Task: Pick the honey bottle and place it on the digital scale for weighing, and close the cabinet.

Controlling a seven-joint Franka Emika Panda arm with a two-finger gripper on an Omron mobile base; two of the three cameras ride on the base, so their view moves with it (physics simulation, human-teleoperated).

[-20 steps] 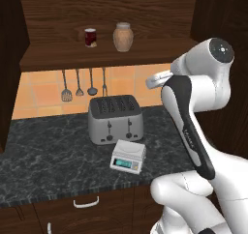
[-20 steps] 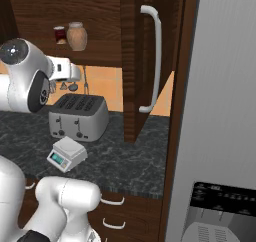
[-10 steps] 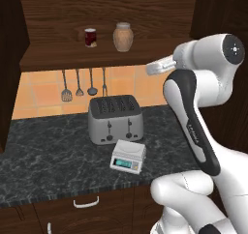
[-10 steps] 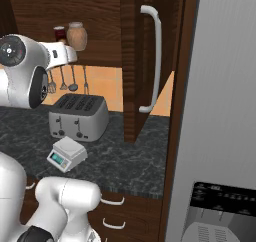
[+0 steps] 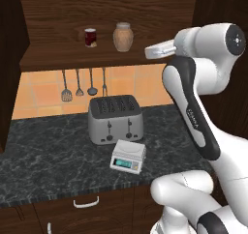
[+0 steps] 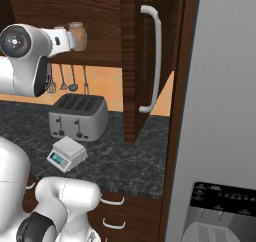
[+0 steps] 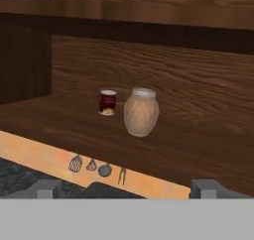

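The honey bottle stands upright on the shelf of the open cabinet, right of a small dark red jar. My gripper hangs at shelf height, a little to the right of the bottle and apart from it, pointing at the shelf. In the hand view the honey bottle is straight ahead, and the two fingertips stand wide apart with nothing between them. The digital scale sits on the counter in front of the toaster. The cabinet's right door stands open, its bar handle facing out.
A silver four-slot toaster stands on the dark marble counter behind the scale. Several utensils hang on the orange backsplash below the shelf. A grey fridge fills the right side. Drawers run under the counter.
The hand has risen from backsplash height to shelf height and now points at the shelf. The bottle, jar, scale and door have not moved.
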